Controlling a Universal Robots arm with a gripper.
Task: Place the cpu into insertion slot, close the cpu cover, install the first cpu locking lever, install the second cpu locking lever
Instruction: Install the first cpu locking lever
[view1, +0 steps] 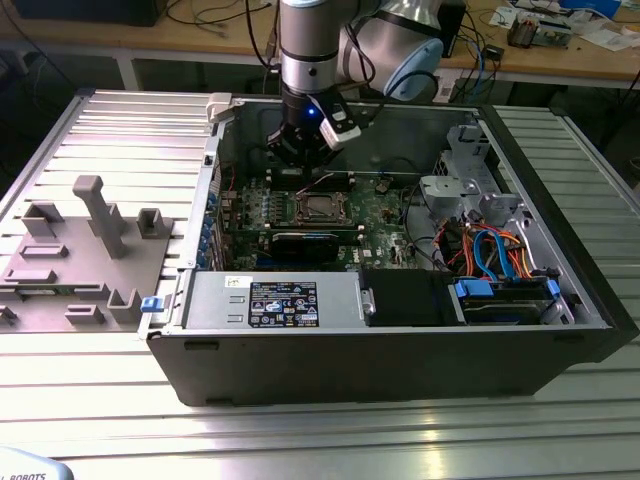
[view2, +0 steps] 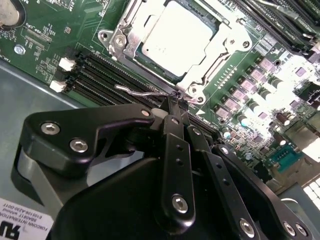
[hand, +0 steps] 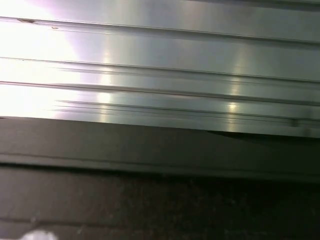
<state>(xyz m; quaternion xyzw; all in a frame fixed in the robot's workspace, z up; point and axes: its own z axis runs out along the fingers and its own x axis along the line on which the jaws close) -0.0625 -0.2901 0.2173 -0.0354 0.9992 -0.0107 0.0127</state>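
Gripper (view2: 173, 106) is pinched shut on the thin wire locking lever (view2: 142, 92) just beside the socket. The cpu (view2: 177, 37) sits in it, cpu cover (view2: 131, 31) down around it. White-labelled PC case (view1: 560, 345) sits on a ribbed aluminium table (view1: 90, 380).

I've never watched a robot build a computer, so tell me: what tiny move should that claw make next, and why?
Probably press the wire locking lever sideways and down toward its catch. In the second wrist view the cpu already sits in the socket with the cpu cover closed over it, and the gripper has its fingertips pinched together at the lever's end, which seems not yet hooked.
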